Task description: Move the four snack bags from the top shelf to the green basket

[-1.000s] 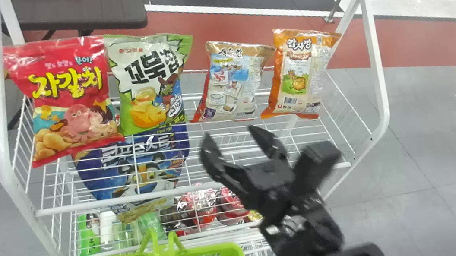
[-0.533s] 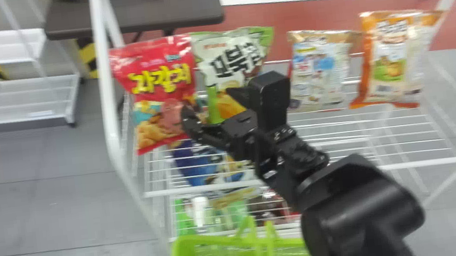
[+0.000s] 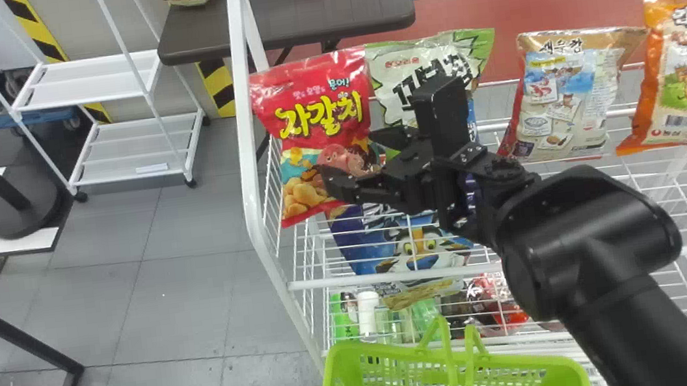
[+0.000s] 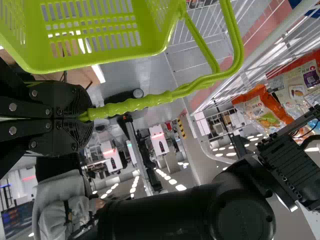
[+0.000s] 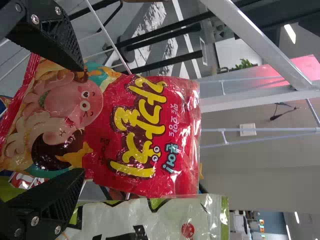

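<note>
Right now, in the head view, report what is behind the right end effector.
Red bag and green-and-white bag; the right end effector covers much of the latter's lower part.

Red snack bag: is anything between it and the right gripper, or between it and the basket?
Nothing visible stands between the right gripper and the red snack bag. Toward the green basket, the white front rail lies between, so the bag probably needs lifting over it; raised handles also cross above the basket's opening.
</note>
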Motion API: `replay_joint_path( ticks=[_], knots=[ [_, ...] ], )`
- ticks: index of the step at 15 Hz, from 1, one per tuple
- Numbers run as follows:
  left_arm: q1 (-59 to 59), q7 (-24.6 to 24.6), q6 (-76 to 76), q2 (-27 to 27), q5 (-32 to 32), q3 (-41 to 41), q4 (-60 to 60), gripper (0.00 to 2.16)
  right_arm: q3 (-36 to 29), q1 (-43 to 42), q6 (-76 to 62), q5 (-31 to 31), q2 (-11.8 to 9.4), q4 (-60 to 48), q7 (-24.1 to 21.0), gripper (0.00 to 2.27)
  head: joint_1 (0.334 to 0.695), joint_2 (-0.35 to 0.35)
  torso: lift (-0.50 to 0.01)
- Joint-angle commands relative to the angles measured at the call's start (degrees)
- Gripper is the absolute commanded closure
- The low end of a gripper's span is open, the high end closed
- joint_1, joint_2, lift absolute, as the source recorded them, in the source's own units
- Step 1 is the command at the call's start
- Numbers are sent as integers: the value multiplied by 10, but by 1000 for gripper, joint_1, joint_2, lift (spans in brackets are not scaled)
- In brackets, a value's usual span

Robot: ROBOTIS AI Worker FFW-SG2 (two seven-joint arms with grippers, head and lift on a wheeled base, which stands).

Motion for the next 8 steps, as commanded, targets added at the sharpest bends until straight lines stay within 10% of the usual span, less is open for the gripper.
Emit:
replay_joint_path(
  ticks=[1, 6, 8],
  knots=[
    [-7, -1, -2, 4, 7, -1, 9, 1582, -3, -41, 29, -12, 1, 39, 17, 336, 695, 90, 0],
    [-15, -1, -2, 10, 13, -4, 16, 1582, 1, -63, 57, -2, 1, 55, 41, 2192, 695, 89, 0],
    [-16, -1, -2, 11, 14, -6, 16, 1582, 12, -49, 58, 10, 1, 33, 42, 2246, 695, 92, 0]
  ],
)
